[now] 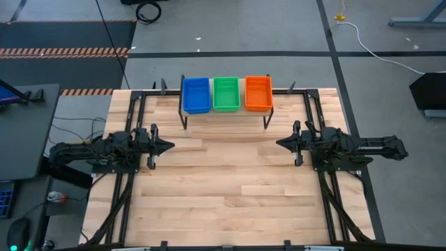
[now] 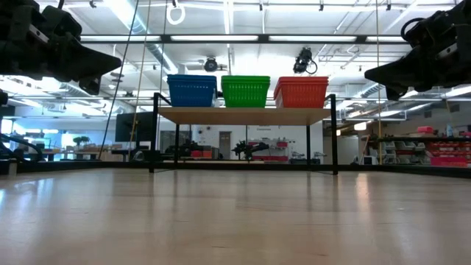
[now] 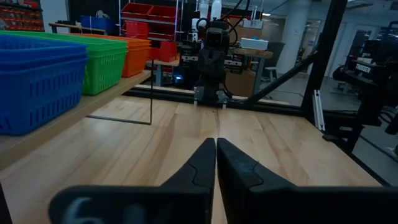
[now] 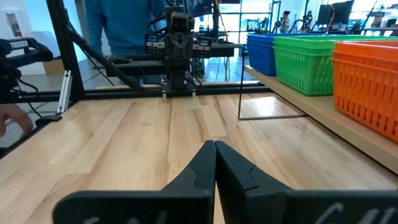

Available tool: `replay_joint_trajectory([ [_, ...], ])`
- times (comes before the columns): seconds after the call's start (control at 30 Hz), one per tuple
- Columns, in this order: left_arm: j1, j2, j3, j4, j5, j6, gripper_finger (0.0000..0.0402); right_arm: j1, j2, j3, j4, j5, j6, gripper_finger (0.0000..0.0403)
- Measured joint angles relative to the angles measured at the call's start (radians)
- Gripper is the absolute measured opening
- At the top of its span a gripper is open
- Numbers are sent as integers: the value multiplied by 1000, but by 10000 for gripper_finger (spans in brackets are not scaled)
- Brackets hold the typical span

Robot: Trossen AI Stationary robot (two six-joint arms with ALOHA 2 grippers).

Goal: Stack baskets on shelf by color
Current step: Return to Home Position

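The shelf (image 2: 243, 115) stands at the far edge of the worktop (image 1: 223, 195) and carries three piles side by side. The blue baskets (image 1: 196, 95) are toward the left arm's side, the green baskets (image 1: 226, 93) in the middle, and the orange baskets (image 1: 258, 93) toward the right arm's side. Each pile looks nested, though the number in each is hard to read. The left pincer (image 1: 169, 146) and right pincer (image 1: 280, 143) hover over opposite sides of the worktop, tips facing each other. Both have their fingers pressed together on nothing, well apart from the shelf.
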Motion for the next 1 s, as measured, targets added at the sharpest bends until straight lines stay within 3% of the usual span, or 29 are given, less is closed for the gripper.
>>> replay_joint_trajectory([
  [1.0, 0, 0, 0, 0, 0, -1, 22, 0, 0, 0, 0, 0, -2, 12],
])
